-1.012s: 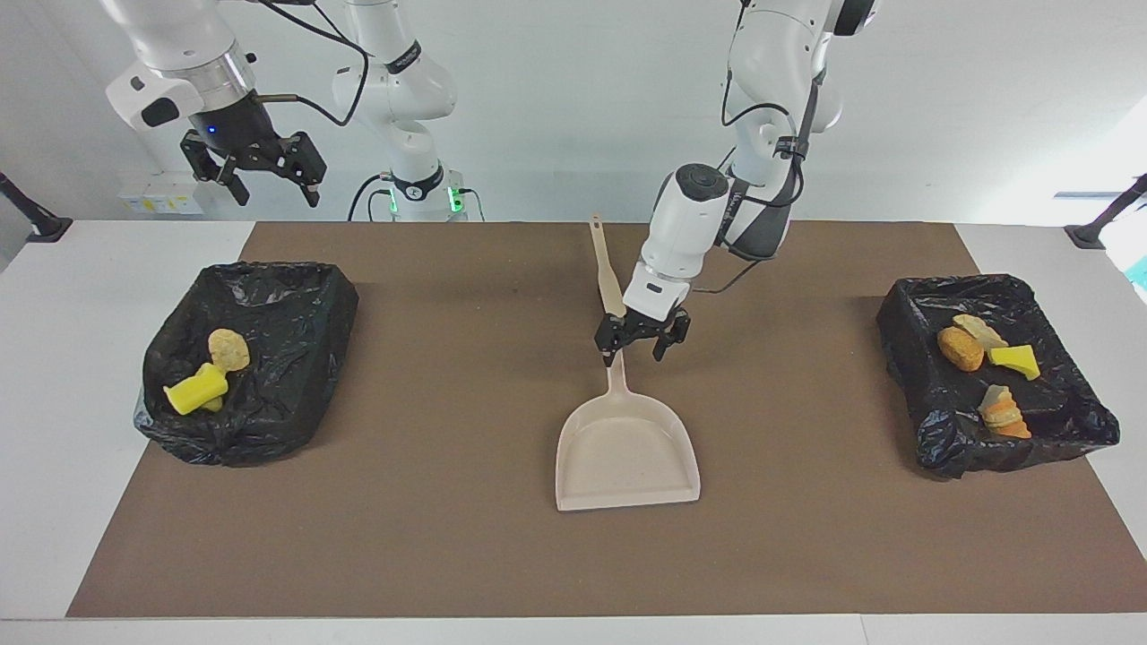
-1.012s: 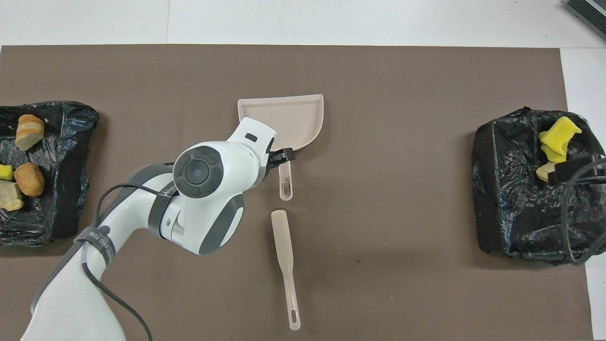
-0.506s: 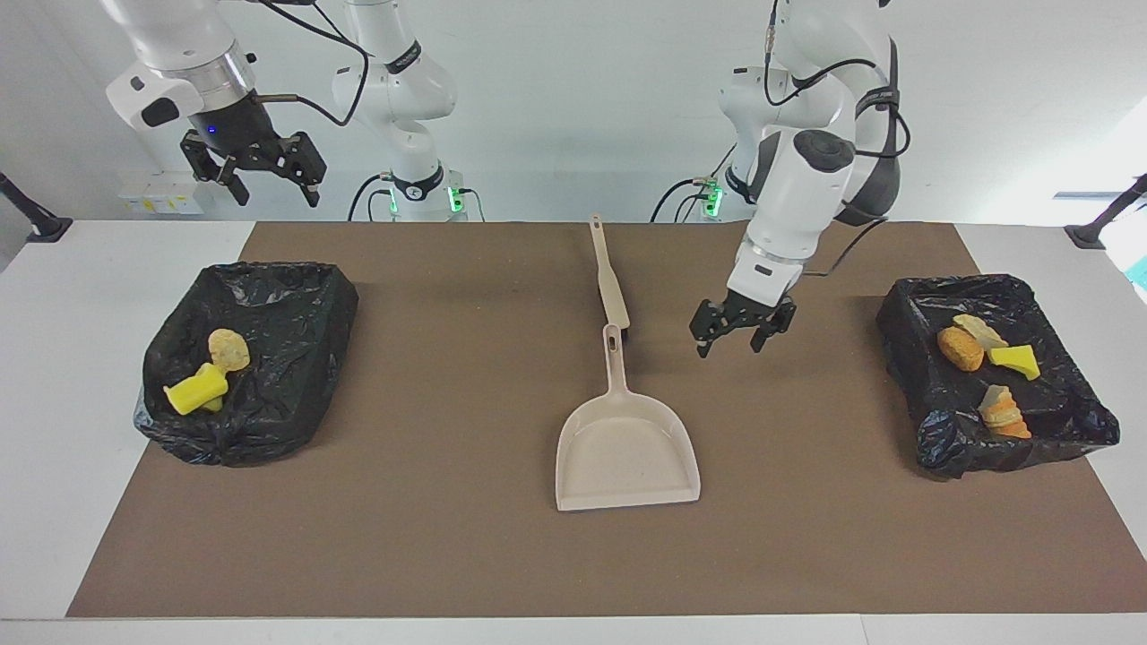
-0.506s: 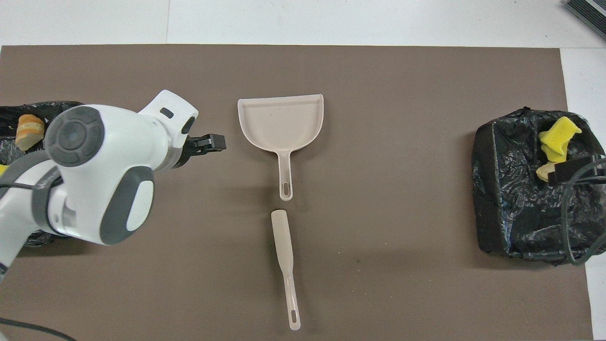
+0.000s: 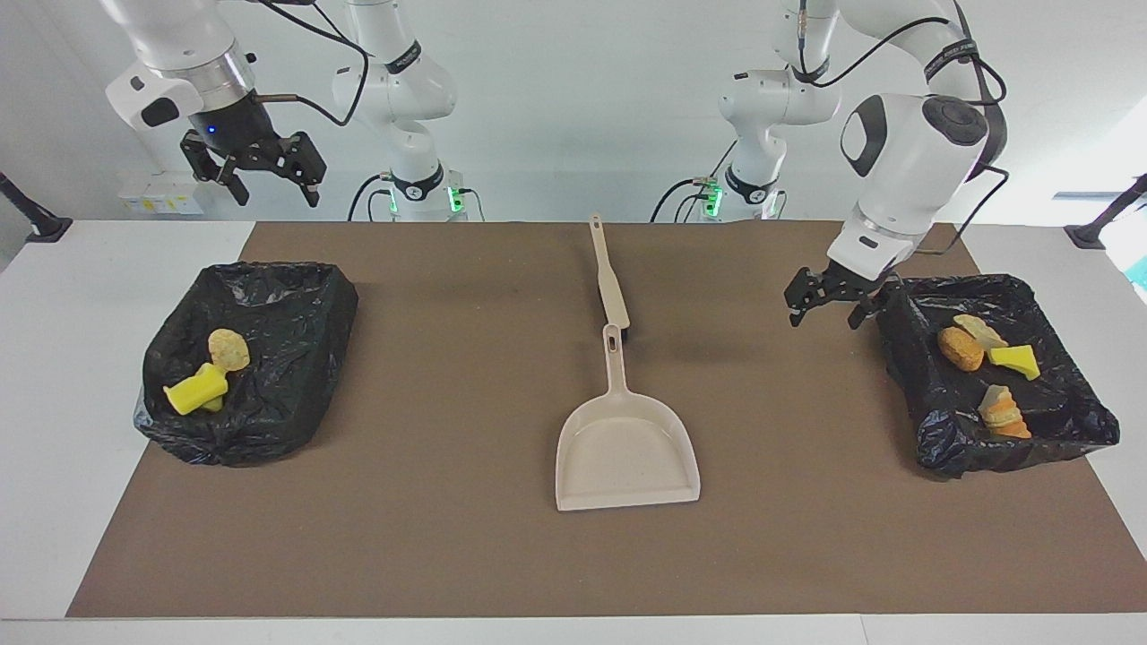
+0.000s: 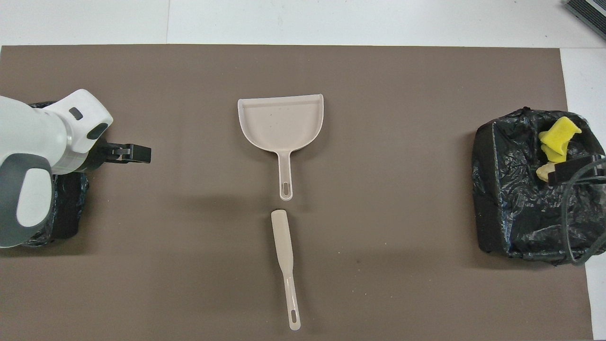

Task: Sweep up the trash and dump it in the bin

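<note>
The trash lies in two black-lined bins. A yellow chunk [image 5: 195, 390] and a tan bit [image 5: 228, 348] sit in the bin [image 5: 269, 296] at the right arm's end. Several brown and yellow scraps [image 5: 961, 348] lie in the bin [image 5: 932, 421] at the left arm's end. The beige dustpan [image 5: 627, 457] rests empty at mid-mat, its handle pointing toward the robots. The brush [image 5: 609, 278] lies just nearer to the robots, in line with that handle. My left gripper [image 5: 824, 318] hangs open and empty beside its bin's rim. My right gripper [image 5: 273, 190] waits open, raised above its end of the table.
A brown mat [image 5: 448, 537] covers most of the white table [image 5: 54, 430]. In the overhead view the left arm [image 6: 28, 156] covers most of its bin [image 6: 66, 213]. The other bin [image 6: 516, 203] shows a yellow chunk [image 6: 558, 135].
My left arm has swung away from the dustpan's handle toward its own end of the table, open and empty throughout. Dustpan, brush and right arm have stayed put.
</note>
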Available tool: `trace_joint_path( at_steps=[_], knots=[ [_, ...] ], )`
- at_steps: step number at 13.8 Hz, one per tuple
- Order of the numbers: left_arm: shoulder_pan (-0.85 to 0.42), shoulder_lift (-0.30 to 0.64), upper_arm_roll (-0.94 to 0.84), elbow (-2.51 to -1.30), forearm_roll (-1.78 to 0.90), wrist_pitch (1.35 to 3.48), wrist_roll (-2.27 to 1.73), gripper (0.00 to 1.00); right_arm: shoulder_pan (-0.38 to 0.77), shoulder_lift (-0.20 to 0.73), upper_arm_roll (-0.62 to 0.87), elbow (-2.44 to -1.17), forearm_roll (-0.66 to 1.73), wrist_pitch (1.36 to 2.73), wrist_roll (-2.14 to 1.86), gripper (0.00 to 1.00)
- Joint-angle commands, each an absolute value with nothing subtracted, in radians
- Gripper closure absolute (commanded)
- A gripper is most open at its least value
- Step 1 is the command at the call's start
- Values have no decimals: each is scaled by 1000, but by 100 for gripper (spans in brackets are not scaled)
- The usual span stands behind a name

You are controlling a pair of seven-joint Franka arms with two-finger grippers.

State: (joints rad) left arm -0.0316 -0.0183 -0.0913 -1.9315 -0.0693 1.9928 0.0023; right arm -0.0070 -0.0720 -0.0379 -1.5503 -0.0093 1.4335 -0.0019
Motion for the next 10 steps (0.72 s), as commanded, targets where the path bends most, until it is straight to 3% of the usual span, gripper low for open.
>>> trace_joint_path(
  at_steps=[1, 7, 10],
  knots=[
    [40, -40, -101, -1840, -77, 1838, 96, 0, -8, -77, -41, -1548, 8, 1434, 8, 0],
    [43, -43, -87, -1620, 18, 1576, 115, 0, -8, -77, -41, -1548, 8, 1434, 8, 0],
    [46, -93, -91, -1669, 37, 1534, 138, 0, -8, -77, -41, -1548, 8, 1434, 8, 0]
  ],
)
